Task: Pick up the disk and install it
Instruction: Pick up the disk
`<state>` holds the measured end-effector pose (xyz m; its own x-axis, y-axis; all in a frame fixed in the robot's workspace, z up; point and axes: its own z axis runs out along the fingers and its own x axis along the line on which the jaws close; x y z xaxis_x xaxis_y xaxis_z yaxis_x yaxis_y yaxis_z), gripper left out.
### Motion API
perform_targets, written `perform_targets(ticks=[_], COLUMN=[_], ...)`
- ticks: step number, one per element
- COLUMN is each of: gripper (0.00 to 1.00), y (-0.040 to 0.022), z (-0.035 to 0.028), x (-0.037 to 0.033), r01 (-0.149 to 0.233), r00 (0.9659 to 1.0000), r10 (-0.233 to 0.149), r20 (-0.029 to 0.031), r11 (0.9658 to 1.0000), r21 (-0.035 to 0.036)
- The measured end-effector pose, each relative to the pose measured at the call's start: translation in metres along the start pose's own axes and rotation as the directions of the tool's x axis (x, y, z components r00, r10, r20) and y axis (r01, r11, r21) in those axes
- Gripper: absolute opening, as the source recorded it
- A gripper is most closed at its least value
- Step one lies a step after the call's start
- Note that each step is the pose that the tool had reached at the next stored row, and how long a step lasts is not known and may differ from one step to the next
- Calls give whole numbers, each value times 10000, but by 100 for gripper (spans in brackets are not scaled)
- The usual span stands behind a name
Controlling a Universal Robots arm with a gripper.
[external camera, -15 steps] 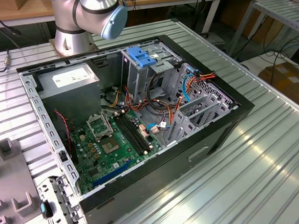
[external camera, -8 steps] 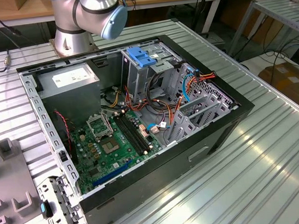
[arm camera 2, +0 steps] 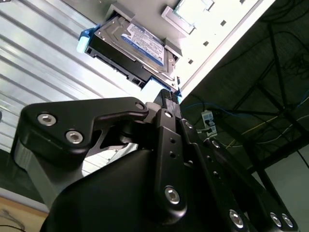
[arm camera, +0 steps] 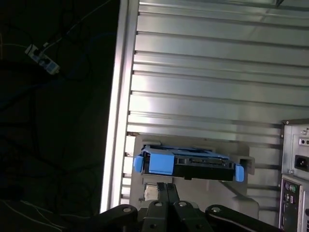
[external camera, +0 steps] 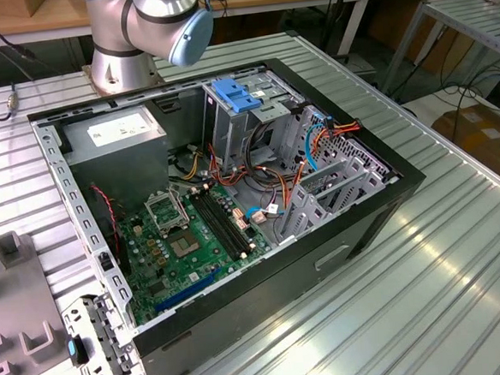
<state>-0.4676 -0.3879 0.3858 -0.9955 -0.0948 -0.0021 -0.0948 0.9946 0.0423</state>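
Observation:
The disk (arm camera: 188,164) is a flat silver-grey drive with a blue-and-white label (arm camera 2: 133,46) and blue plastic rails at its ends. It rests on a grey holder plate (arm camera: 193,145) near the edge of the ribbed metal table. In both wrist views my gripper (arm camera: 166,189) (arm camera 2: 166,96) hangs just short of the disk's long side, close to one blue rail. Its two fingers are pressed together with nothing between them. In the exterior view the arm (external camera: 161,22) rises behind the open computer case (external camera: 388,203).
Inside the case a tall metal drive cage with a blue latch (external camera: 235,94) stands beside a grey power-supply box (external camera: 113,133), the green motherboard and loose cables. The case's rear panel (arm camera: 295,164) is beside the holder plate. The table edge drops off past the disk.

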Motion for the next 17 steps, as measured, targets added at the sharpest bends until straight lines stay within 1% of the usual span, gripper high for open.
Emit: perform_targets(ticks=[3, 9, 14, 15, 16, 17], gripper=[11, 11, 11, 11, 11, 11], y=[0, 0, 0, 0, 0, 0], z=[0, 0, 0, 0, 0, 0], x=[0, -1, -1, -1, -1, -1], r01=[463, 862, 1212, 1298, 1461, 1556], r00=[9989, 9963, 9926, 9915, 9892, 9878], r10=[-463, -862, -1212, -1298, -1461, -1556], r20=[-20, -38, -52, -56, -62, -67], r11=[9989, 9963, 9926, 9915, 9893, 9878], r21=[0, -1, -3, -4, -5, -6])
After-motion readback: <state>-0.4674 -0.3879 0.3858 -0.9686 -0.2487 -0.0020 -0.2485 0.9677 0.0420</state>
